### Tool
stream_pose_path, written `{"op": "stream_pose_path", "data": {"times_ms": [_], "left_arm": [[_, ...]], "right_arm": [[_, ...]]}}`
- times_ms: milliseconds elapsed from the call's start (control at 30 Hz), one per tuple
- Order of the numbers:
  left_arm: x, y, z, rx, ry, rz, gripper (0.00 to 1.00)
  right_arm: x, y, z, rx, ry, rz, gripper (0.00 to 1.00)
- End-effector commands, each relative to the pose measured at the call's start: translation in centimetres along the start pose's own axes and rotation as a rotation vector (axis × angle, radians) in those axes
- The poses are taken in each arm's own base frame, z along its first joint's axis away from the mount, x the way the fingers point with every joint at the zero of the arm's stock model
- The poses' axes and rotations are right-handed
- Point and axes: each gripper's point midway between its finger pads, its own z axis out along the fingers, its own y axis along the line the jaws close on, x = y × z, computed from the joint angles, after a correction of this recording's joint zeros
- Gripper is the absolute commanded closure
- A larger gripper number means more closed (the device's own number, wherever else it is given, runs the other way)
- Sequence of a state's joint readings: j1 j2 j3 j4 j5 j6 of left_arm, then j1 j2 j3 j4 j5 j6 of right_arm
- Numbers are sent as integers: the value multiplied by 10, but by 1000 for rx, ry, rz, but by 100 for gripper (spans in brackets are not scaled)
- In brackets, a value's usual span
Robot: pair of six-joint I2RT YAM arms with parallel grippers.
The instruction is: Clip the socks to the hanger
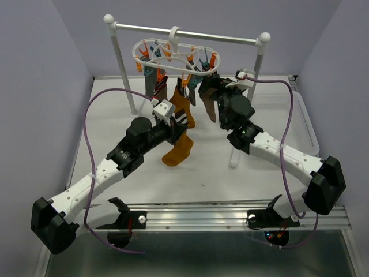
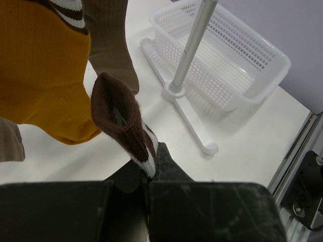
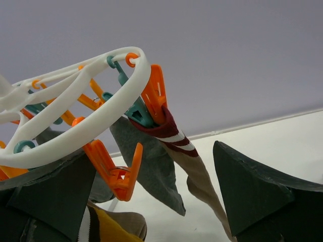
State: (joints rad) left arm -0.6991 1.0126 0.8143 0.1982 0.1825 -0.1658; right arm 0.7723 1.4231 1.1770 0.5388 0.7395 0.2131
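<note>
**Lavender walls, white table: most socks hung, 1 in hand**

Lavender walls close in a white table [image 1: 230, 179], where a two-post rack [image 1: 219, 38] carries the hanger [image 1: 142, 47] by its hook. At least 3 socks hang from its clips: a dark grey sock [image 1: 153, 86], a mustard-orange sock [image 1: 180, 107] and a tan striped sock [image 3: 194, 171], whose dark red and white cuff is pinched in an orange clip [image 3: 155, 96].

The left gripper [image 2: 149, 180] is clamped tight on the white-striped brown end of a second mustard-orange sock [image 2: 118, 118], lifted just below the hanger and beside the first one. That sock is not yet clipped.

The right gripper [image 3: 151, 156] is spread wide and holds nothing. It sits up at the hanger's ring, its fingers on either side of the orange clips.

By my reading, the task is well along. What remains is to open a free clip and feed in the held mustard-orange sock. Whether more socks wait in the white basket [image 2: 237, 65] cannot be told.
</note>
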Motion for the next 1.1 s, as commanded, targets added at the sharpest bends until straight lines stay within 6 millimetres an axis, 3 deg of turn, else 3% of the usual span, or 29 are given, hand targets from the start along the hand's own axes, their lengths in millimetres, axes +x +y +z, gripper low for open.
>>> {"op": "stream_pose_path", "data": {"times_ms": [0,500,867,1067], "left_arm": [[-37,-8,0,22,-110,30,100],[-34,-6,7,18,-89,47,100],[-34,-1,10,-3,-94,53,100],[-42,-2,13,2,-121,87,100]], "right_arm": [[-26,0,3,57,-108,41,1],[-41,-6,-10,101,-201,-4,6],[-36,-17,-14,123,-216,-54,9],[-31,-1,-15,15,-199,-85,7]]}}
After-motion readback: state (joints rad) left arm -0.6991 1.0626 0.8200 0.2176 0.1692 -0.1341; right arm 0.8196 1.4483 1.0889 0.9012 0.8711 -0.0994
